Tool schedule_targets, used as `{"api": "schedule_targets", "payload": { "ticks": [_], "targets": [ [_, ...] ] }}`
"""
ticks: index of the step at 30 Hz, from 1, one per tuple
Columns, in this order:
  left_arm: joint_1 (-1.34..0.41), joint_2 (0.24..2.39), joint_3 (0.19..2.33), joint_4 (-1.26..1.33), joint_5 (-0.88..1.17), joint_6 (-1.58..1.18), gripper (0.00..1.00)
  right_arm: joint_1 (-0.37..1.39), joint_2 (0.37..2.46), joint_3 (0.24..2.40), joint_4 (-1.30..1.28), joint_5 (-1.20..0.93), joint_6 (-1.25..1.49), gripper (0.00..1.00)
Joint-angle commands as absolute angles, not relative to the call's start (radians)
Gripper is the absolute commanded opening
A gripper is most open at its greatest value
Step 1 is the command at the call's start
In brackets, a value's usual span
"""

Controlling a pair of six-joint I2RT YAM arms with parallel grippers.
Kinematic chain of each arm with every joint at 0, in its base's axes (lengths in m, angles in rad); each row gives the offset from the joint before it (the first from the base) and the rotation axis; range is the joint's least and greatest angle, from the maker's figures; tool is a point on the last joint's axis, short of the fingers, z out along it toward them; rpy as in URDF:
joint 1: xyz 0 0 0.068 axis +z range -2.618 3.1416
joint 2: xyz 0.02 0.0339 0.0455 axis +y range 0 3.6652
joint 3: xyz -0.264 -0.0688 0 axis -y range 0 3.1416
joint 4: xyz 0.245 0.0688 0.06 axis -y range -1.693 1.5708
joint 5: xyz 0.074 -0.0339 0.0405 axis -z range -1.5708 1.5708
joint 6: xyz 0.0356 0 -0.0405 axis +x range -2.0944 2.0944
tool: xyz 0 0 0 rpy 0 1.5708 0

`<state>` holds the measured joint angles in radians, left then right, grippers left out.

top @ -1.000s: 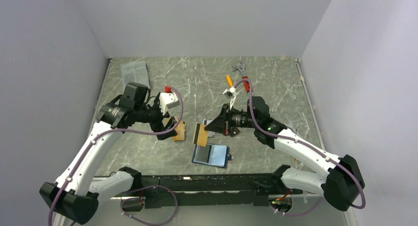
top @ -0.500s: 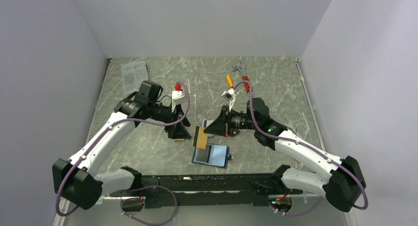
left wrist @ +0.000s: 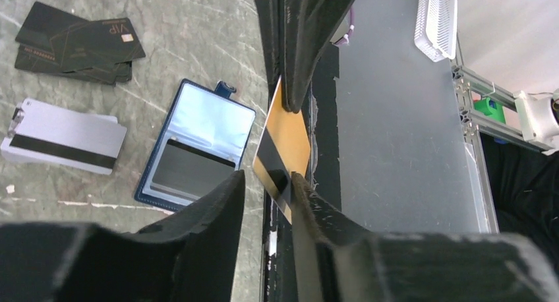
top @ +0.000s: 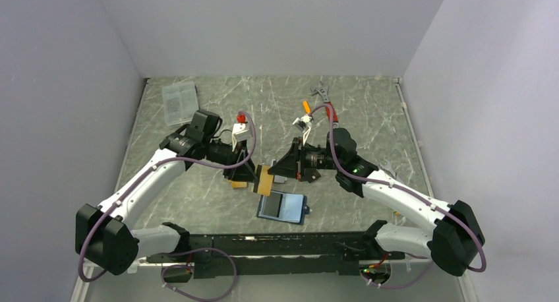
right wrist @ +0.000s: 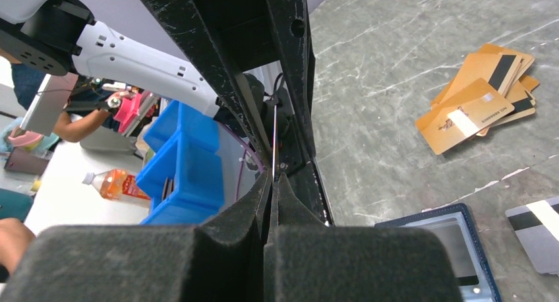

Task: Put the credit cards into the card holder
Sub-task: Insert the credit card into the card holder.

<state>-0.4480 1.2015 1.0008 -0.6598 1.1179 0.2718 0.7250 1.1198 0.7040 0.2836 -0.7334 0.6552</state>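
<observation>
Orange with a black stripe, one card stands on edge in the air over the middle of the table, pinched tight by the right gripper. The left gripper is about a quarter open, with its fingers on both sides of the card's free corner; whether they touch it I cannot tell. The card holder lies open and flat just nearer, close to the table's near edge. Loose orange cards lie under the left gripper. Black cards and a grey card lie near the card holder. A clear box and pliers sit far back, with bare marble between them.
</observation>
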Motion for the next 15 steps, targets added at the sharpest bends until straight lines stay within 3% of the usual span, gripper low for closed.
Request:
{"api": "schedule_targets", "payload": {
  "ticks": [1, 6, 10, 15],
  "targets": [
    [-0.454, 1.218, 1.022, -0.648, 1.210, 0.307, 0.30, 0.736, 1.135, 0.756, 0.371, -0.734, 0.662, 0.00],
    [-0.453, 1.238, 1.042, -0.668, 1.247, 0.321, 0.00, 0.745, 1.154, 0.764, 0.407, -0.726, 0.675, 0.00],
    [-0.453, 1.247, 1.054, -0.667, 1.288, 0.312, 0.00, 0.749, 1.161, 0.729, 0.499, -0.739, 0.728, 0.00],
    [-0.444, 1.244, 1.055, -0.604, 1.349, 0.231, 0.00, 0.749, 1.158, 0.643, 0.671, -0.751, 0.827, 0.15]
  ]
}}
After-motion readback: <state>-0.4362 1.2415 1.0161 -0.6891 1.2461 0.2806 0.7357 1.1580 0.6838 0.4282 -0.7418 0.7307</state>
